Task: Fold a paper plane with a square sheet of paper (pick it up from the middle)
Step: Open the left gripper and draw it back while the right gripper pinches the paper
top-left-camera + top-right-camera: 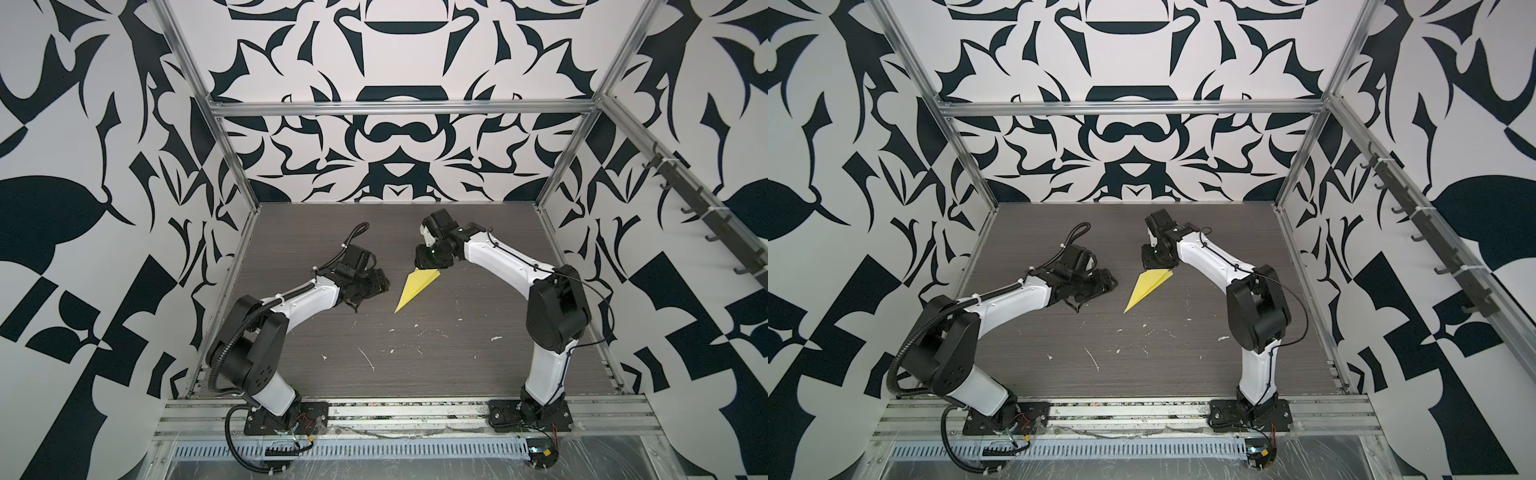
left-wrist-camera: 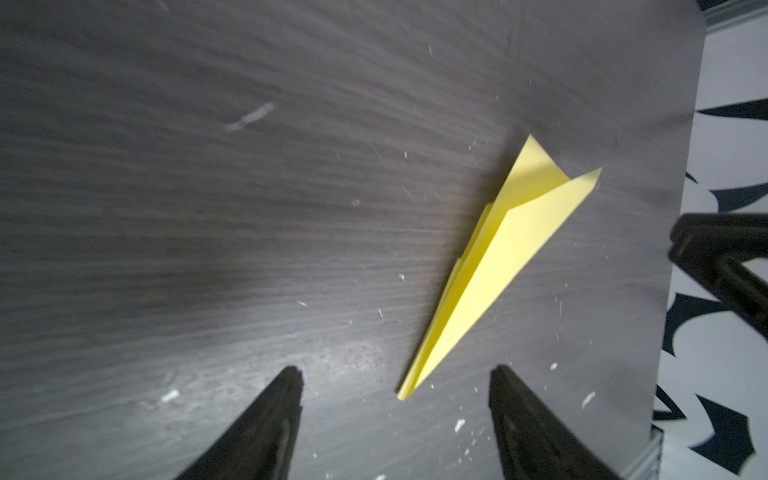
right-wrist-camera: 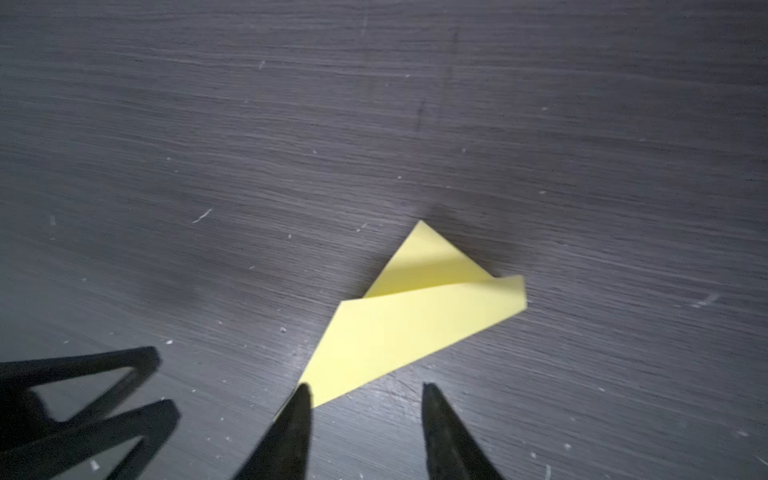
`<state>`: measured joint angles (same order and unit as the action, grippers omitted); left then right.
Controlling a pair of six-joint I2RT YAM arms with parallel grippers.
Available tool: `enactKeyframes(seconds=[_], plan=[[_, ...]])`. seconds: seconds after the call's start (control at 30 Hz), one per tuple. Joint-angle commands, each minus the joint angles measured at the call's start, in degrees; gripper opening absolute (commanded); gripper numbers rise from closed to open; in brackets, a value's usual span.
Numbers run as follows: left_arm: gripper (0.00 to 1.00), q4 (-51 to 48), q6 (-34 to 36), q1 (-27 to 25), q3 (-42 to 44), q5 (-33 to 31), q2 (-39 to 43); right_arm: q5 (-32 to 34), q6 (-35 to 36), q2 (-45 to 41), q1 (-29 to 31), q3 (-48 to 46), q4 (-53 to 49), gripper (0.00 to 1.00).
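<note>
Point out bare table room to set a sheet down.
Free: the near table between left arm and right arm, only flecks; also the far strip by the back wall. Crowded: the middle, where the plane lies.

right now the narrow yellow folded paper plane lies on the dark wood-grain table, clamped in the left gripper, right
Not clamped: the left gripper is open, holding nothing, as the left wrist view shows. The narrow yellow paper plane does lie on the dark wood-grain table.

Paper plane (image 1: 416, 289) — on table (image 1: 457, 361), centre
</note>
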<state>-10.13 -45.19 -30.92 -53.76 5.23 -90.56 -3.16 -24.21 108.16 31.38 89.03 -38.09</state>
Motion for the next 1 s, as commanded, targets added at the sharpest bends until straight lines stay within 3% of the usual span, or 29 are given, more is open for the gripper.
enactKeyframes(seconds=[0.0,0.03,0.1,0.4,0.73,0.8,0.97], plan=[[0.86,-3.7,2.4,1.5,1.0,-6.9,2.7,10.4,-4.4,2.0,4.2,1.5,-3.7,0.56],[0.93,-4.6,2.5,2.1,1.1,-7.9,3.2,11.9,-5.4,2.8,5.4,2.3,-4.4,0.57],[0.98,-5.6,2.2,3.4,2.0,-8.6,4.4,13.7,-7.4,4.7,7.1,3.9,-5.5,0.58],[1.00,-4.7,1.2,10.0,9.2,-7.9,10.8,26.7,-16.1,16.3,12.2,15.8,-16.4,0.58],[0.99,-4.7,2.5,12.4,12.0,-6.4,12.0,34.1,-21.7,24.7,14.1,27.1,-26.8,0.57],[1.00,-4.7,2.5,12.5,12.0,-6.1,11.8,34.8,-22.1,24.6,14.2,27.1,-27.2,0.56],[0.99,-4.1,2.6,12.5,11.9,-5.0,10.7,35.7,-23.2,23.4,14.3,26.4,-27.9,0.41]])
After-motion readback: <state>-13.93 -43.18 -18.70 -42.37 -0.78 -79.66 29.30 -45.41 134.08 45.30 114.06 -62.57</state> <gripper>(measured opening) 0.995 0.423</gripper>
